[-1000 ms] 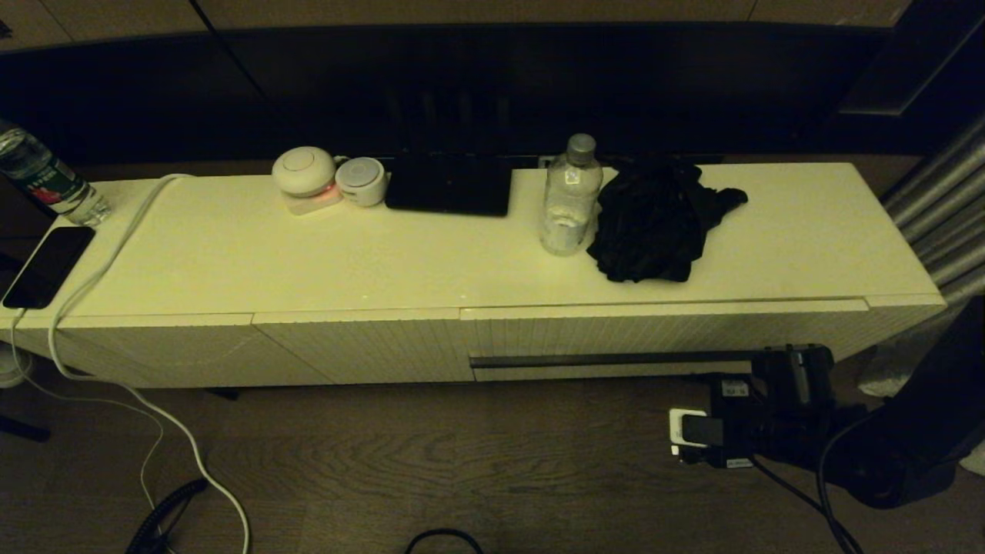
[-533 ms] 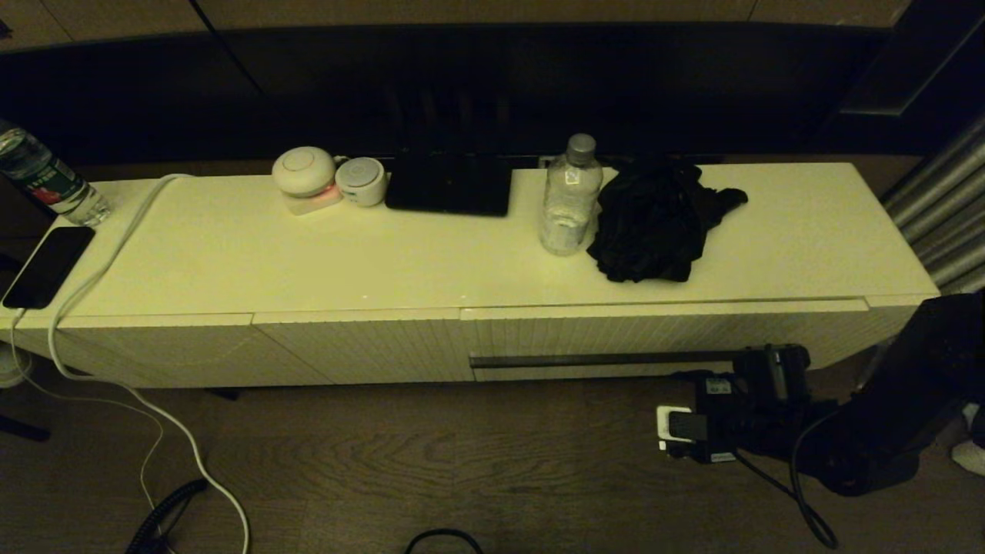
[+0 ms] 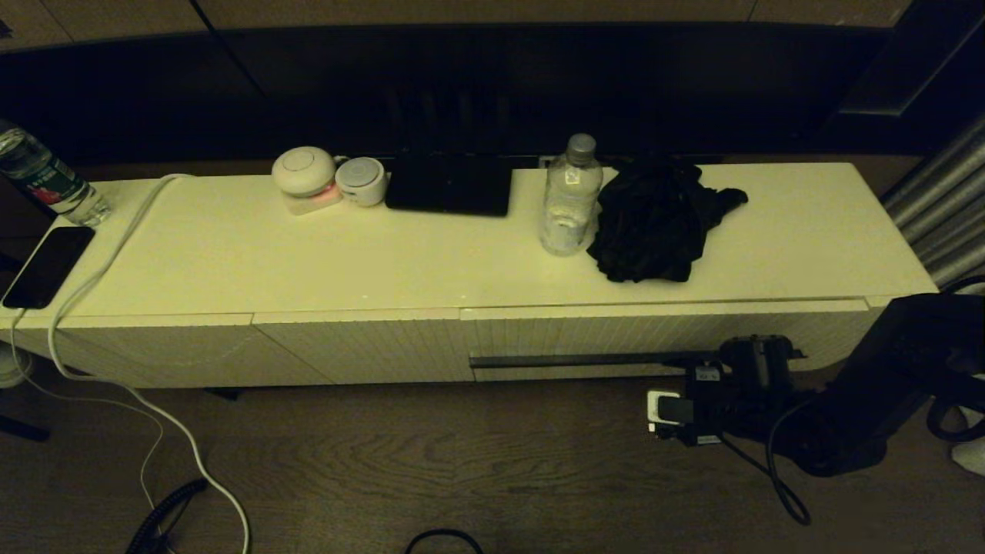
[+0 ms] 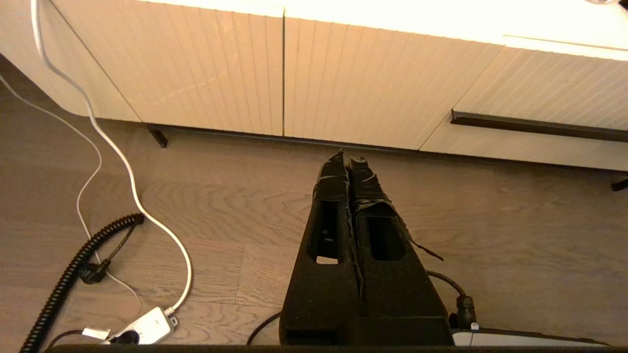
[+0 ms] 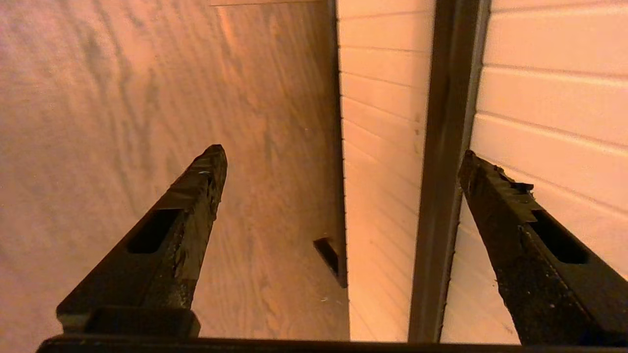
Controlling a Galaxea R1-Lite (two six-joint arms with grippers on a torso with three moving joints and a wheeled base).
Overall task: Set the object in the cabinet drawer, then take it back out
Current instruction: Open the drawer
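The cream cabinet [image 3: 308, 261] carries a crumpled black cloth [image 3: 654, 219] and a clear water bottle [image 3: 569, 196] on its right half. Below them the cabinet drawer [image 3: 662, 335] is closed; its dark handle slot [image 3: 577, 359] runs along the ribbed front. My right gripper [image 3: 704, 362] hangs low in front of the slot's right end, turned sideways and open. In the right wrist view the handle slot [image 5: 441, 147] passes between the spread fingers of the right gripper [image 5: 341, 152], untouched. My left gripper [image 4: 349, 158] is shut on nothing over the floor.
Two round white devices [image 3: 323, 181] and a dark flat box [image 3: 450, 192] sit at the back. A phone [image 3: 46, 265], another bottle [image 3: 46, 181] and a white cable [image 3: 100, 269] occupy the left end. Cables and a power strip [image 4: 142, 328] lie on the wooden floor.
My right arm has slid left along the drawer front and slightly closer to it, sinking a little as it moves. Nothing on the cabinet has moved.
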